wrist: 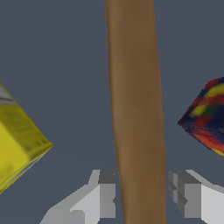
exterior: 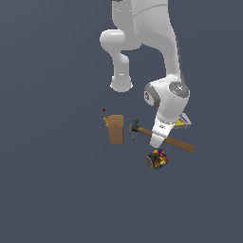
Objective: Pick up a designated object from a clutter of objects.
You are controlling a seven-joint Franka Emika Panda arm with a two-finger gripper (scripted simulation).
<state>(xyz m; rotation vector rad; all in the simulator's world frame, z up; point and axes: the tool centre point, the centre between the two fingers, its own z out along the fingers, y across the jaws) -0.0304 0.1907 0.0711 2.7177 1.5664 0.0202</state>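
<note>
Brown wood fills the gap: the hammer (wrist: 135, 109) handle runs between the end effector (wrist: 142, 194) fingers, which stand spread on either side, a sliver clear of it. Yellow-and-white box (wrist: 17, 144) and multicoloured jar (wrist: 208, 118) flank it on opposite sides.

We can read no text, label, brand, number or sign in either view. We see a small dark mark on the white forearm link of the arm (exterior: 163, 126) in the exterior view, too small to make out. The yellow-and-white box (wrist: 17, 148) shows only blurred colour patches in the wrist view, with no legible print.
</note>
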